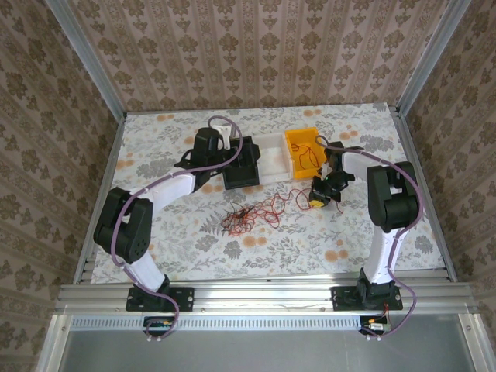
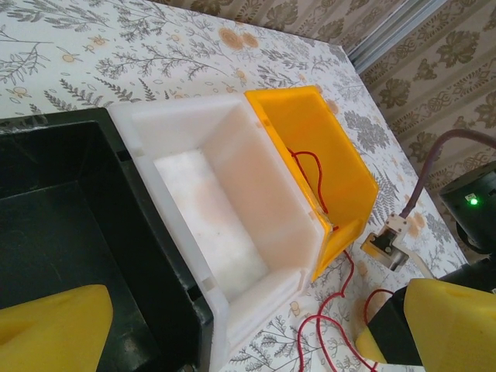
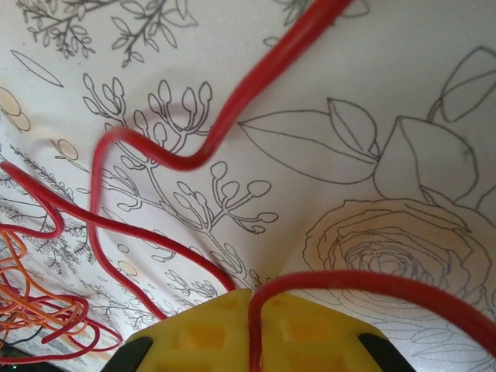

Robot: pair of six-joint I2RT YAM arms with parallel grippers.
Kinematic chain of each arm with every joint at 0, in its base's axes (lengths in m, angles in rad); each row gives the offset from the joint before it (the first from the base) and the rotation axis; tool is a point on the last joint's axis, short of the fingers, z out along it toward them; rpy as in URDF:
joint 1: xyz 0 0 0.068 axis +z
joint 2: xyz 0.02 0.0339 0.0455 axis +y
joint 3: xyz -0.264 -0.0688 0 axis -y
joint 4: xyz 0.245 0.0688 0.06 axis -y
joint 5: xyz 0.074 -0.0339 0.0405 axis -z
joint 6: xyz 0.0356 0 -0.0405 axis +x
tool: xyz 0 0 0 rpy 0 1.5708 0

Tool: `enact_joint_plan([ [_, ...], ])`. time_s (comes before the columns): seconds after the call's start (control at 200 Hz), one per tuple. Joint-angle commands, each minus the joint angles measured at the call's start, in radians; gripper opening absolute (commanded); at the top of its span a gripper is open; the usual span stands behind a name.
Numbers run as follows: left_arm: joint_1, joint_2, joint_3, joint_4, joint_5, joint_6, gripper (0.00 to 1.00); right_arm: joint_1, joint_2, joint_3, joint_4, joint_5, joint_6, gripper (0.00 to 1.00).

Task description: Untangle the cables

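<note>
Cables (image 1: 252, 217) heaped on desk (image 1: 325, 252), one strand pinched in right hand (image 3: 252, 329); left hand (image 2: 256, 325) spread wide over black bin (image 2: 260, 182).

Red cables (image 1: 252, 215), yellow bin (image 1: 302, 134), white bin (image 2: 256, 178), black bin (image 2: 46, 170), white worktop (image 1: 349, 225) with grey and orange flowers, brown damask wallpaper (image 1: 256, 54)

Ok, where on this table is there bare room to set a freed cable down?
The middle is crowded: black bin, white bin and yellow bin in a row, the right gripper before them, shut on a red wire. Bare cloth lies between the cables and the near rail, and along the far wall behind the bins.
</note>
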Motion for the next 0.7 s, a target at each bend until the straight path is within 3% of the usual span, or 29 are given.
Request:
enact_joint_plan([
  [0.0, -0.015, 0.013, 0.024, 0.001, 0.013, 0.009, 0.97, 0.014, -0.075, -0.022, 0.062, 0.050, 0.027, 0.13],
  [0.04, -0.018, 0.014, 0.023, -0.002, 0.011, 0.011, 0.97, 0.014, -0.098, -0.028, 0.070, 0.063, 0.038, 0.17],
  [0.155, -0.022, 0.018, 0.024, -0.001, 0.011, 0.011, 0.98, 0.013, -0.151, -0.030, 0.099, 0.066, 0.055, 0.40],
  [0.325, -0.024, 0.019, 0.026, -0.005, 0.006, 0.016, 0.98, 0.010, -0.148, 0.015, 0.099, 0.083, 0.076, 0.57],
  [0.695, -0.024, 0.007, 0.024, -0.023, -0.008, 0.028, 0.97, 0.007, -0.002, 0.152, -0.016, 0.302, 0.079, 0.59],
])
